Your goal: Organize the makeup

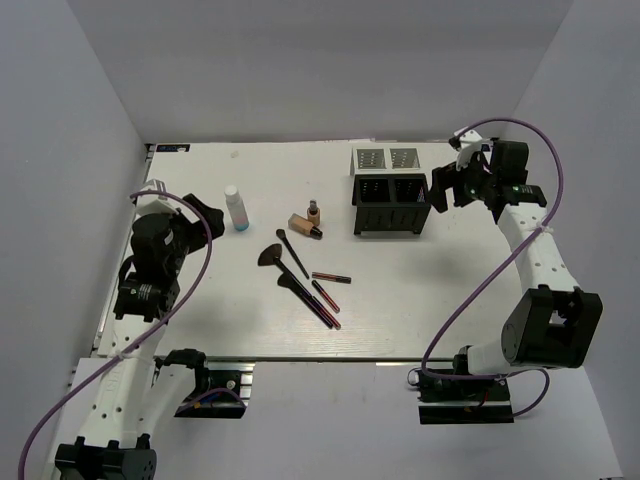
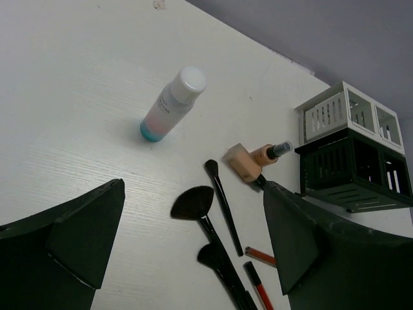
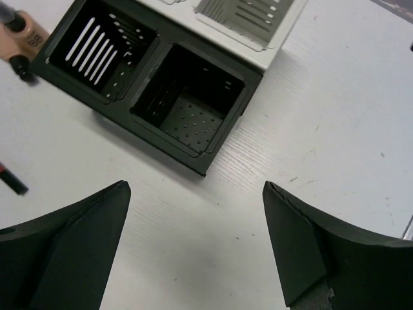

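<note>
The makeup lies loose on the white table. A white-capped clear bottle with a blue base (image 1: pixel 236 208) (image 2: pixel 171 106) stands at the left. Two tan foundation bottles (image 1: pixel 306 222) (image 2: pixel 248 159) lie beside it. A fan brush (image 1: pixel 269 256) (image 2: pixel 193 204), a thin brush (image 1: pixel 292 253) (image 2: pixel 223 197), a third brush (image 1: pixel 305 297) (image 2: pixel 218 261) and red-black pencils (image 1: pixel 329 276) (image 2: pixel 260 256) lie mid-table. My left gripper (image 1: pixel 207 214) (image 2: pixel 193 187) is open and empty, left of the bottle. My right gripper (image 1: pixel 441 189) (image 3: pixel 193 187) is open and empty, just right of the organizer.
A black mesh organizer (image 1: pixel 390 203) (image 2: pixel 352 169) (image 3: pixel 161 84) with empty compartments stands at the back right, with white compartments (image 1: pixel 388 160) (image 3: pixel 248 19) behind it. A foundation bottle (image 3: pixel 22 33) and a pencil tip (image 3: pixel 10 178) show at the left edge of the right wrist view. Grey walls enclose the table.
</note>
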`<action>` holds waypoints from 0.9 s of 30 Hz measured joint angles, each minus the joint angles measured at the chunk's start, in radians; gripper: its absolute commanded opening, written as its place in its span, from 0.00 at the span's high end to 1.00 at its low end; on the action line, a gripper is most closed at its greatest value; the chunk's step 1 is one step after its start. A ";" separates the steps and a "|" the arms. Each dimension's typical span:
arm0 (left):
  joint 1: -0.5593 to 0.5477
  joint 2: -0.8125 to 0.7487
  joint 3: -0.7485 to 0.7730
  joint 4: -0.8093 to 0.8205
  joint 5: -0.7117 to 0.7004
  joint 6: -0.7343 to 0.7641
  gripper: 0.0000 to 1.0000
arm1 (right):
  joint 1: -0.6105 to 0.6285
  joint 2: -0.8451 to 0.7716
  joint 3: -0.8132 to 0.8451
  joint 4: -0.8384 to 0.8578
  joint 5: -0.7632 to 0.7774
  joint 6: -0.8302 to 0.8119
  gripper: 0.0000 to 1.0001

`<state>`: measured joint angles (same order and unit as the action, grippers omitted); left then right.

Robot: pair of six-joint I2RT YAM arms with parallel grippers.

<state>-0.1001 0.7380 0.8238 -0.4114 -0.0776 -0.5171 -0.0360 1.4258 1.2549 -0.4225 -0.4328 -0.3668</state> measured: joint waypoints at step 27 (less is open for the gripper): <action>0.000 -0.039 -0.102 -0.124 0.108 -0.060 0.17 | 0.384 -0.090 -0.170 -0.136 -0.399 -0.340 0.34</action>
<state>-0.1001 0.6994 0.7219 -0.5354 0.0299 -0.5766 0.3481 1.3354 1.0847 -0.5587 -0.8314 -0.7063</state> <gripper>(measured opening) 0.760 0.625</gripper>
